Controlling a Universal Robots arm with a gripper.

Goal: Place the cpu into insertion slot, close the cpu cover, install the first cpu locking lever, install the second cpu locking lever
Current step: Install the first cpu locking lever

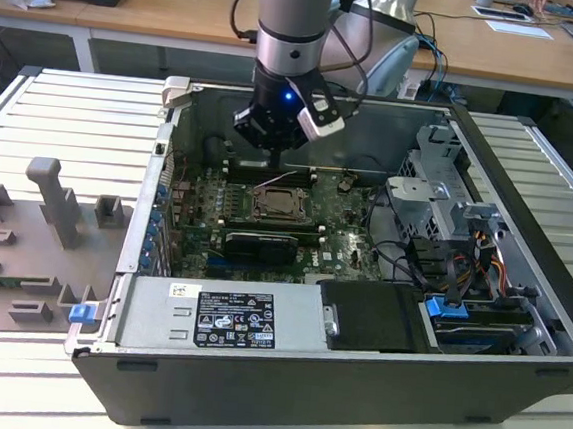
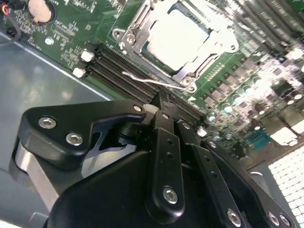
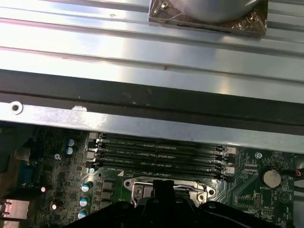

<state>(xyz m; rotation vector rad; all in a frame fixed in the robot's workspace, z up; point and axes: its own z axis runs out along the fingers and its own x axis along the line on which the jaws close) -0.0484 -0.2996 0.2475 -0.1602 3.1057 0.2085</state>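
Note:
The cpu [image 2: 178, 40] lies pale and flat in the insertion slot [image 1: 282, 206] on the green board. The silvery cpu cover [image 2: 130, 35] is down around it, its window showing the chip. A thin wire locking lever [image 2: 152, 81] runs along the socket's side nearest the memory slots and stands slightly off the frame. My gripper [image 2: 160, 102] hangs just over that lever with its black fingers [image 2: 164, 142] drawn together, nothing visibly between them. In the exterior view the gripper [image 1: 276, 161] is at the socket's far side. The first wrist view has the fingertips [image 3: 164, 186] before the socket rim [image 3: 137, 190].
Long black memory slots [image 3: 161, 154] lie between the socket and the case's back wall [image 3: 152, 126]. A black graphics card [image 1: 261, 244] sits in front of the socket. Drive cages and cables [image 1: 444, 248] are at the exterior view's right, a power supply [image 1: 222, 317] in front.

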